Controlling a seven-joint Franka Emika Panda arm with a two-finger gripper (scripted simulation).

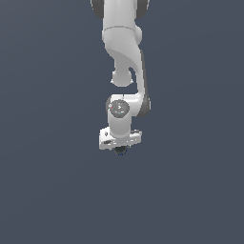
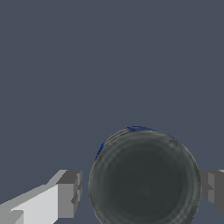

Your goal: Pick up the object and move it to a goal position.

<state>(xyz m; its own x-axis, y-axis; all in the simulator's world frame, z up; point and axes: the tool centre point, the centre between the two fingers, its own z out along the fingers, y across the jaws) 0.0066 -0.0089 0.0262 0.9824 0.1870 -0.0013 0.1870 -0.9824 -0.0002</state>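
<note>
The white Panda arm (image 1: pixel 125 52) reaches down from the top of the exterior view, bends at an elbow and ends in a vertical wrist with a round grey cap. Below it the gripper (image 1: pixel 120 150) points straight down. In the wrist view its grey fingertips (image 2: pixel 69 192) stand apart on either side of a dark round object (image 2: pixel 144 179); whether they touch it is unclear.

No readable text, label or number appears anywhere.
</note>
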